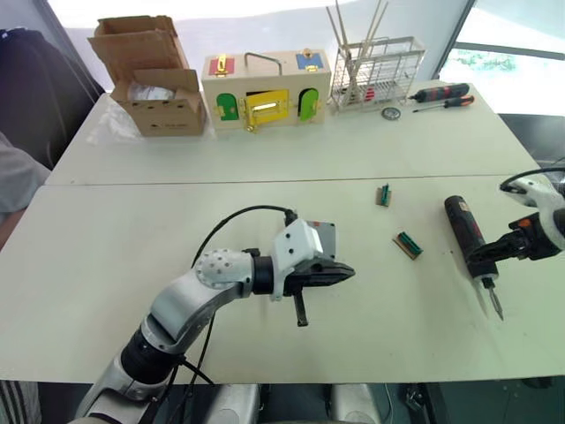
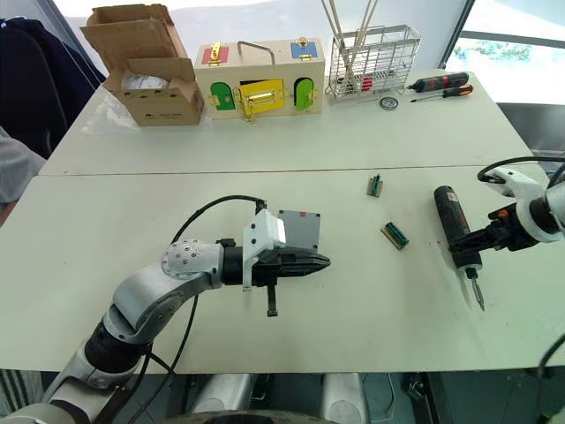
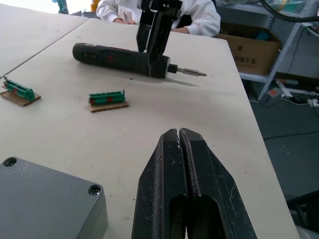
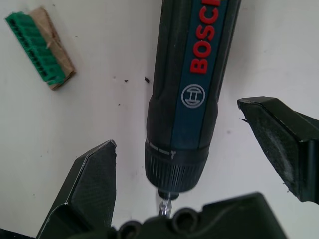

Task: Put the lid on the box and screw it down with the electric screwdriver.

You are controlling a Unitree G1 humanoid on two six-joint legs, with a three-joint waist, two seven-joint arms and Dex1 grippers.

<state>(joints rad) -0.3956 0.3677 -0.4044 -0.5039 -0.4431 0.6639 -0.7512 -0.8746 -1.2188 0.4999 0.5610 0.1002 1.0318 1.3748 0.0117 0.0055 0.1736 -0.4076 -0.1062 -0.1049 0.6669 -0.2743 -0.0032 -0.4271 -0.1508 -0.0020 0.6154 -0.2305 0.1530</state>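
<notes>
Now right tool (image 4: 189,164) open astride electric screwdriver (image 1: 464,228); near table edge (image 1: 538,367)

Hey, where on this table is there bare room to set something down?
Bare: the near left table, and the middle strip between the wooden box and the grey box. Crowded: the back edge, and the right around the terminal blocks and electric screwdriver.

Bright daylight pours in from windows behind the table (image 1: 265,168), washing its far edge to glaring white. Shadows are soft and faint. In the right wrist view, the close fingers (image 4: 89,189) look slightly blurred.
</notes>
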